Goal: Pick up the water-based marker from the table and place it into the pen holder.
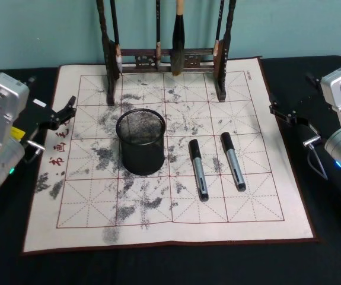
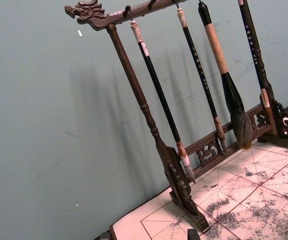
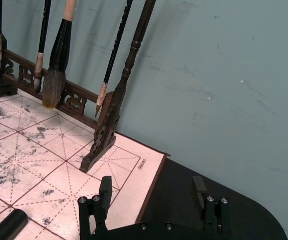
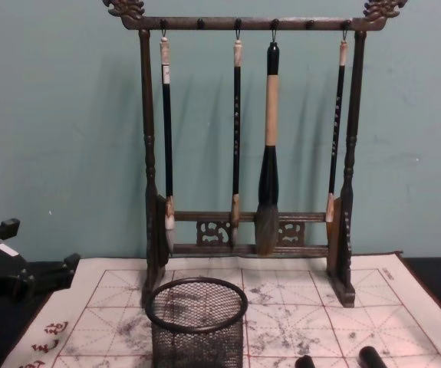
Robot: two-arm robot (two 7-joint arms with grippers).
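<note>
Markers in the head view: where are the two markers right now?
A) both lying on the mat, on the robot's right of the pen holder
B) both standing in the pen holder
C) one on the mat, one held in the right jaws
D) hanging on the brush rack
A: the first marker and the second marker lie side by side on the mat, on the robot's right of the pen holder.

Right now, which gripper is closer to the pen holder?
Left. The left gripper is just left of the pen holder; the right gripper is farther off on its right, beyond two markers.
</note>
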